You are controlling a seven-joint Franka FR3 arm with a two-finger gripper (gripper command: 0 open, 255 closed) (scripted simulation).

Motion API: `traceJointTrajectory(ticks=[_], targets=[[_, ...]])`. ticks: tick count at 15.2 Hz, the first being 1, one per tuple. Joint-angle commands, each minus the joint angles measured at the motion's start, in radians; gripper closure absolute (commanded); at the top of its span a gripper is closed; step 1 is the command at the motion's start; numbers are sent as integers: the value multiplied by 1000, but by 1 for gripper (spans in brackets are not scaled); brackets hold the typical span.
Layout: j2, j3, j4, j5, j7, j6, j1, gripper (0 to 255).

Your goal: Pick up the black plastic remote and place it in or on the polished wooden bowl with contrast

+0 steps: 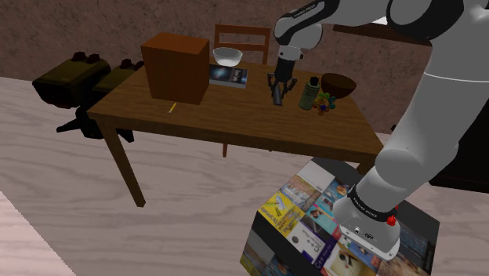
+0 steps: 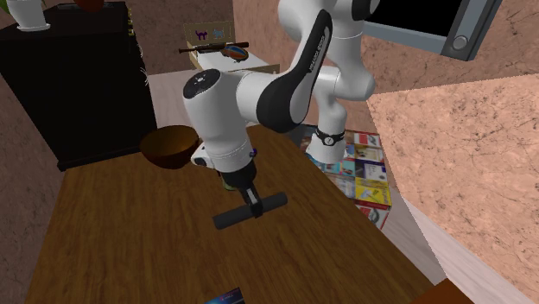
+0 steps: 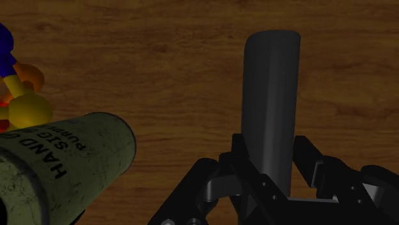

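Your gripper is clamped across the black remote, roughly mid-length; judge it light, stiff and slick, so squeeze firmly against swivelling.

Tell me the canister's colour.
Olive green with black lettering, clearest in the wrist view, where the canister shows beside the gripped remote.

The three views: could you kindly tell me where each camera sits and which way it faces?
Shoulder view: beside the stand, looking over the table at the gripper; the arm and stand show.
Second exterior view: above the table's far side, facing back toward the stand; arm and gripper show.
Wrist view: on the hand, looking down at the tabletop; black fingers clasp the remote.
Shared: both exterior views show the brown bowl; shoulder and wrist views show the green can.
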State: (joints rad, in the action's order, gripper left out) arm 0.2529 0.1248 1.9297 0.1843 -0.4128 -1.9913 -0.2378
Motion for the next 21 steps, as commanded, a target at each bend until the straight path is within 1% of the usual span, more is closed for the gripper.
traceJointTrajectory(ticks=[1,11,21], targets=[[-13,2,-11,-4,-3,24,-1,255],[-64,5,-80,-18,-24,142,-1,255],[-96,7,-174,-27,-43,266,-2,255]])
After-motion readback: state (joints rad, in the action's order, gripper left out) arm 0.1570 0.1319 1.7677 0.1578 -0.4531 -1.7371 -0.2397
